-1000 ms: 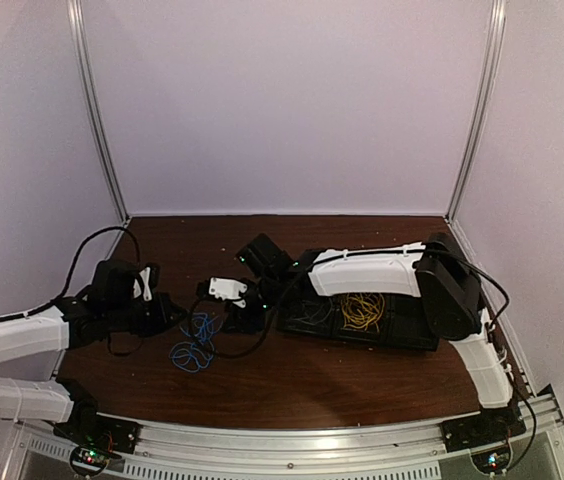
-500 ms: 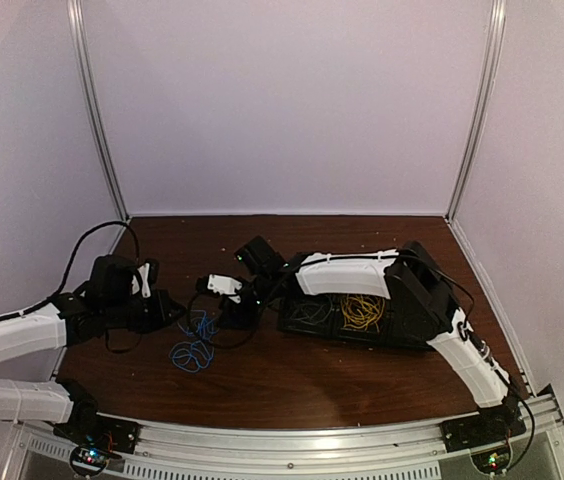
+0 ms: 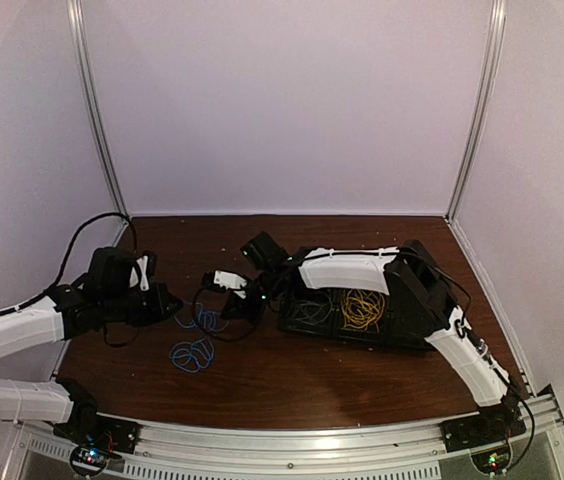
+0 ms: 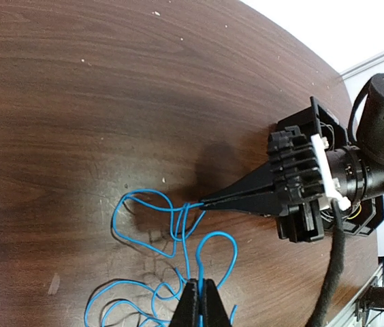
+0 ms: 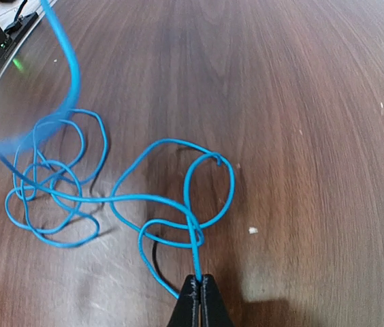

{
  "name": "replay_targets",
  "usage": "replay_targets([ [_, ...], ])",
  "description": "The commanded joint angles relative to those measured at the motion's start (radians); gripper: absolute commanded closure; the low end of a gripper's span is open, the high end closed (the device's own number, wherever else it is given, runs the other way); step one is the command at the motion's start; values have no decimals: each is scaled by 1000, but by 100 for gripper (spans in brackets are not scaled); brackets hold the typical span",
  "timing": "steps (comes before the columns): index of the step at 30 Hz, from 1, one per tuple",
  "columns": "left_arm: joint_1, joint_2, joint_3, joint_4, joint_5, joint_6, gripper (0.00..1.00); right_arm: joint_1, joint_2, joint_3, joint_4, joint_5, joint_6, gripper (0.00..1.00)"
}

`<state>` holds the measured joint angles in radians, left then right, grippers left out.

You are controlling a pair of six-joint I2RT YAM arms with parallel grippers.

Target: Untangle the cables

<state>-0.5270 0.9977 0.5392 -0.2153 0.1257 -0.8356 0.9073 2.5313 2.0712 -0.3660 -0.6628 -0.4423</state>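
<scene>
A blue cable [image 3: 194,348] lies in loose tangled loops on the dark wooden table between the two arms. My left gripper [image 4: 199,285] is shut on one strand of the blue cable [image 4: 178,231]; from above, this left gripper [image 3: 178,312] is at the tangle's left. My right gripper [image 5: 197,282] is shut on another strand of the blue cable [image 5: 151,201], just above a small knot of crossing loops. In the left wrist view the right gripper [image 4: 209,202] pinches the strands opposite mine. A yellow cable [image 3: 362,310] and a pale grey cable [image 3: 312,312] lie in the black tray [image 3: 402,338].
The black tray sits right of centre, partly under the right arm [image 3: 347,272]. A thick black arm cable [image 4: 331,272] hangs beside the right gripper. White walls with metal posts enclose the table at the back and sides.
The right gripper has shut on the blue cable after standing open. The right gripper has moved a little right and back, and the left gripper has drawn slightly back from the tangle.
</scene>
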Motion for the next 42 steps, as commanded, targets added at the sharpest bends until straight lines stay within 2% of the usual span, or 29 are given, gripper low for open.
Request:
replay_targets([
  [1, 7, -14, 75, -48, -70, 41, 100, -36, -80, -8, -121, -35, -15, 100],
  [5, 24, -23, 171, -193, -202, 105, 100, -104, -264, -95, -243, -61, -33, 100],
  [9, 78, -26, 230, -261, -218, 151, 100, -227, -551, -257, -244, -60, -16, 100],
  [12, 91, -18, 264, -276, -228, 164, 100, -338, -703, -354, -273, -17, -30, 100],
  [13, 94, 0, 304, -282, -239, 171, 100, -488, -830, -442, -291, -9, -45, 100],
  [15, 96, 19, 338, -284, -239, 179, 100, -624, -903, -520, -302, -31, -56, 100],
  [20, 97, 77, 398, -273, -204, 193, 100, -905, -1050, -647, -307, -67, -93, 100],
  [22, 96, 95, 389, -198, -79, 204, 100, -975, -1089, -680, -336, -66, -140, 100],
  [24, 70, 130, 369, -68, 87, 202, 100, -991, -1128, -721, -372, -48, -197, 100],
  [25, 29, 156, 377, -13, 113, 200, 100, -992, -1149, -746, -392, -45, -223, 100],
  [28, -139, 289, 503, 19, 50, 253, 100, -990, -1217, -823, -434, -68, -264, 100],
  [30, -208, 374, 583, 48, 55, 253, 100, -989, -1246, -860, -469, -74, -281, 100],
  [35, -310, 560, 725, 166, 95, 259, 100, -988, -1259, -923, -589, -72, -354, 100],
  [39, -367, 695, 846, 282, 159, 261, 100, -986, -1261, -1000, -585, -83, -353, 100],
  [42, -411, 802, 959, 310, 183, 262, 100, -985, -1245, -1040, -551, -90, -347, 100],
])
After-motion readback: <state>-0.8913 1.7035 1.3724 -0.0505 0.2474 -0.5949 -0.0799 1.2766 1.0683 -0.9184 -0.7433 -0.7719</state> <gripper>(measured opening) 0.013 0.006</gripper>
